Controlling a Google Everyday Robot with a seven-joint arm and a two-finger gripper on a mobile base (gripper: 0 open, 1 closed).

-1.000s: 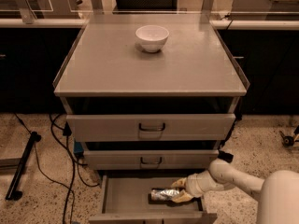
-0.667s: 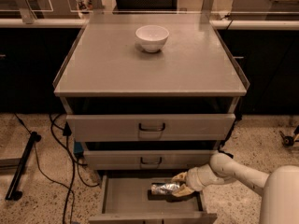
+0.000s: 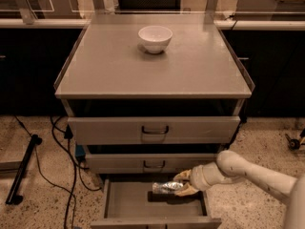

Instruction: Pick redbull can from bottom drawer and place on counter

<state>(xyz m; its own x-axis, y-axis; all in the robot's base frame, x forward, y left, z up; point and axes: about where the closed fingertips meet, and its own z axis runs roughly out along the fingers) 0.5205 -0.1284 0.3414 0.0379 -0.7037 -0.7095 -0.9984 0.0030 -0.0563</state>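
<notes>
gripper (image 3: 184, 184) in bottom drawer (image 3: 129, 202), fingers (image 3: 183, 177) seemingly clasping one end of redbull can (image 3: 166, 187).

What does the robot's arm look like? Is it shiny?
Not shiny: the arm is smooth creamy-white, made of fat round tubes with a ball-like bend. Its pincer, by the redbull can over the bottom drawer, has yellowish-tan fingers. No cables show.

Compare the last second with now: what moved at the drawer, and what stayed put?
The gripper, its jaws closed on the can, has drawn up and slightly left over the open bottom drawer, carrying the can with it. The white bowl on the counter and the two upper drawers stayed as they were.
</notes>
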